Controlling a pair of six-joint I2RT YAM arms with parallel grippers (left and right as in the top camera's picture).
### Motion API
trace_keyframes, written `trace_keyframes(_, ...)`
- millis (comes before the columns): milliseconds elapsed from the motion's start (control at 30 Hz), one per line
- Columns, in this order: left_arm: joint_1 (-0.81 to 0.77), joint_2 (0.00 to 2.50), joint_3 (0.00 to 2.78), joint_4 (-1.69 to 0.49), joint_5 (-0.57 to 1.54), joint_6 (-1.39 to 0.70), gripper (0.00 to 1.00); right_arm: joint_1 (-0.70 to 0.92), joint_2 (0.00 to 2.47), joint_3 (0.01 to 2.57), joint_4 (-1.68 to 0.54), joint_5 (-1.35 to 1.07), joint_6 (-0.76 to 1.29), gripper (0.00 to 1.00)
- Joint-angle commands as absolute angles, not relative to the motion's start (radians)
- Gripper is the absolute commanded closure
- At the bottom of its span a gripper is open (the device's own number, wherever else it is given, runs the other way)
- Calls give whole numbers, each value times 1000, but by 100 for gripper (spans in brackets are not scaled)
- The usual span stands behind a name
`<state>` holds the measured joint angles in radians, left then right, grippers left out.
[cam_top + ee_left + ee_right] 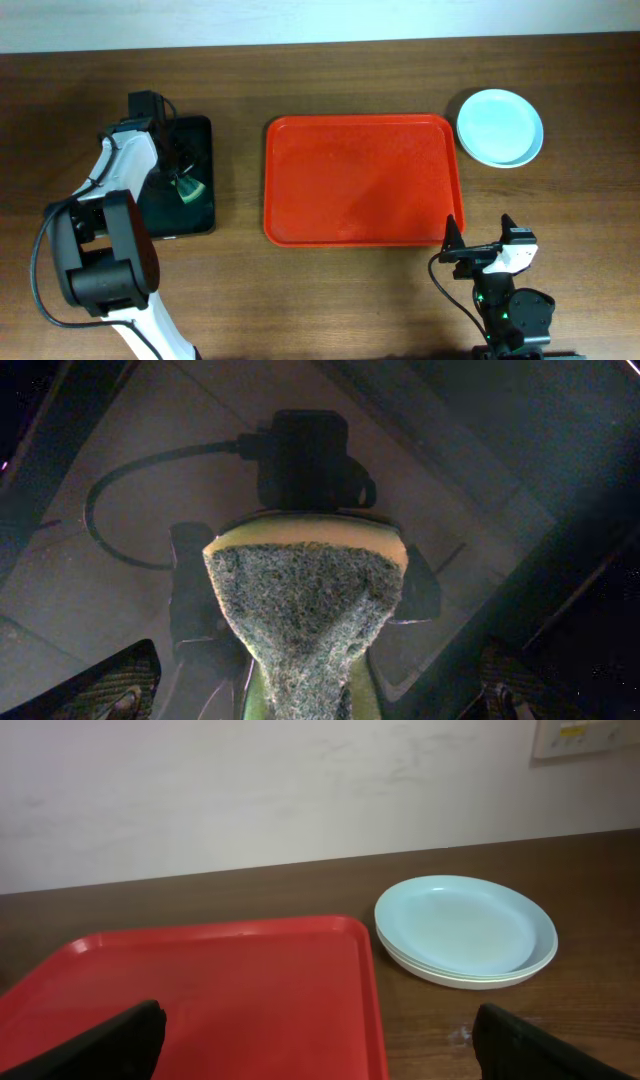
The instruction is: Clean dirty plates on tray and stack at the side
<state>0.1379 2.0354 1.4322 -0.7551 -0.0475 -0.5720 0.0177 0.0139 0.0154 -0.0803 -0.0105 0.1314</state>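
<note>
The red tray (362,180) lies mid-table with nothing on it; it also shows in the right wrist view (220,990). The plates (500,127) sit stacked on the table right of the tray's far corner, light blue on top, also in the right wrist view (466,930). My left gripper (187,185) hangs over the black tray (200,140) and is open around a green and yellow sponge (305,620). My right gripper (484,248) is open and empty near the tray's front right corner, its fingertips (320,1040) wide apart.
The black tray sits on the left of the wooden table, under my left arm. A black cable (130,490) loops below the left wrist camera. A pale wall (300,790) stands behind the table's far edge.
</note>
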Motion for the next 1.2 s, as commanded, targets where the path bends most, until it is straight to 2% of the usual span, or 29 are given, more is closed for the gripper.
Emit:
trace_keyframes(0, 146, 2044, 1435, -756, -41, -567, 1, 26, 3, 6, -82, 12, 93, 2)
trace_keyframes(333, 147, 2044, 1435, -756, -41, -567, 1, 26, 3, 6, -82, 8, 13, 2)
trace_keyframes(1167, 147, 2044, 1435, -756, -41, -567, 1, 26, 3, 6, -80, 1, 15, 2)
